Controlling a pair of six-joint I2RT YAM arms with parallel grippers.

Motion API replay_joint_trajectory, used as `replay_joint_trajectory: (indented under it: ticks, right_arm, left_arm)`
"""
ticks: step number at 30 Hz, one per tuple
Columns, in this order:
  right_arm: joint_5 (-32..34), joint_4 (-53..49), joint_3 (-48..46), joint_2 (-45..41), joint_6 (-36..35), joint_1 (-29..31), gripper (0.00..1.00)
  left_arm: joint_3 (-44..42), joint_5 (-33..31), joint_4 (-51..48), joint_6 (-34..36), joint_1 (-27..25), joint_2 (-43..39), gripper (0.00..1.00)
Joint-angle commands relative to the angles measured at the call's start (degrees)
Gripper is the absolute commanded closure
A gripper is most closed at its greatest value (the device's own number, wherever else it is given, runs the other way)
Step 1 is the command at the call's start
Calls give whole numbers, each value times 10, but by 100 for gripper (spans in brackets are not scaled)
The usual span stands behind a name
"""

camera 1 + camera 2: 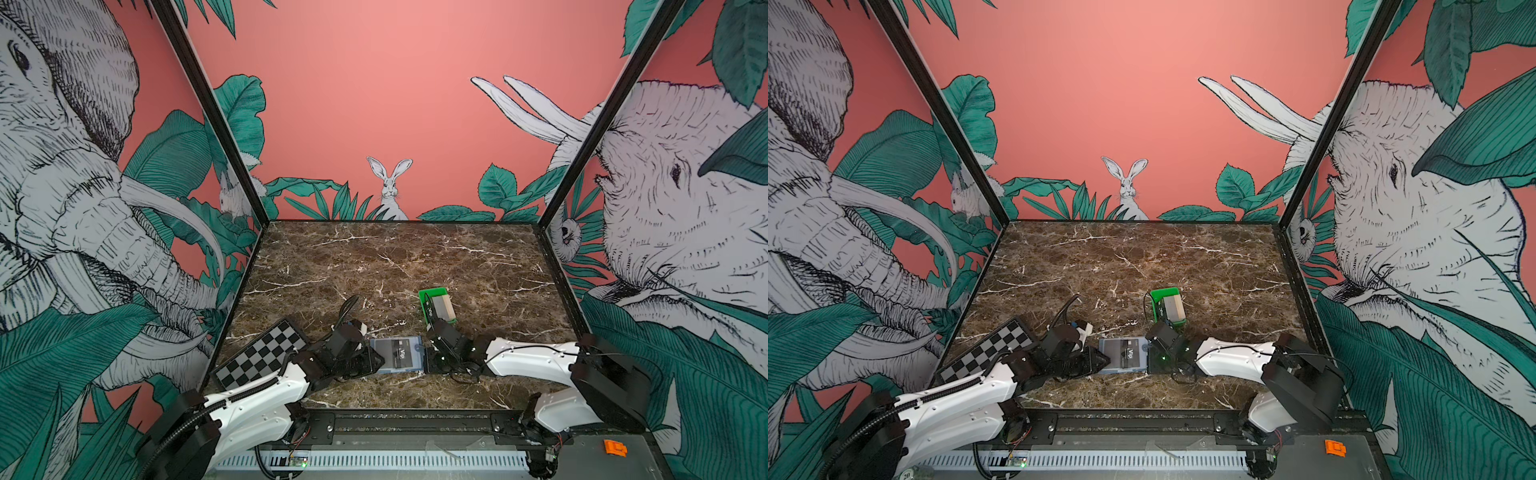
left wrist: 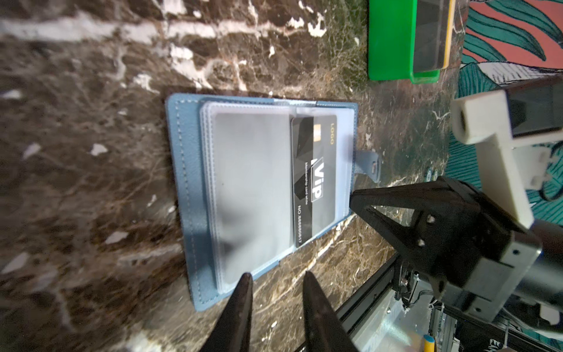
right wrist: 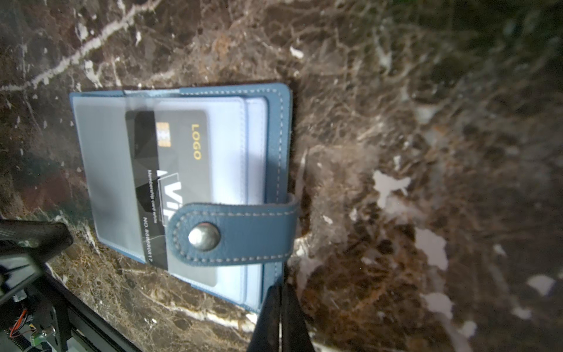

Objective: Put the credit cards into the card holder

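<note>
**Card holder lies open between the two grippers, one VIP card partly in a pocket**

The card holder (image 1: 397, 353) (image 1: 1125, 355) lies open and flat on the marble surface (image 1: 395, 257), near its front edge and between the two arms. The clear pocket (image 2: 249, 183) leaves face up. A black VIP card (image 2: 316, 176) (image 3: 182, 146) sits partly inside a pocket on the snap-tab side. A strip along one long edge looks sharper and darker, as if outside the plastic. The snap tab (image 3: 237, 234) is unfastened and curls up from the holder's edge on the right arm's side.

The left gripper (image 2: 277, 289) is at the holder's left edge with its fingers (image 2: 243, 304) apart and nothing between them. One fingertip is over the holder's blue border.

The right gripper (image 3: 280, 304) has its fingers together. Its tip meets the holder's opposite edge, just beside the exposed card (image 2: 355, 196). The wrist views do not settle whether it presses down on the cover or only touches the rim.

Behind the holder, a little toward the right arm, stands a green tray (image 1: 426, 297) (image 1: 1158, 293). It holds the remaining cards (image 1: 442, 305), a beige one facing up and a black one beside it. A checkerboard (image 1: 262, 353) lies flat at the surface's left edge, beside the left arm.
</note>
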Motion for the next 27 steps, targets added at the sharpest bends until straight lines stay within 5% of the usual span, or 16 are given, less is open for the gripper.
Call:
replay_joint_trajectory:
  ticks: [1,27]
  right_arm:
    - [16,-24,16,-8,-10,4,94]
    - [14,-23,22,1,-13,5,94]
  left_arm:
    - [20,8,15,19,4,21,70]
    - [70,3,79,36,4,159,68]
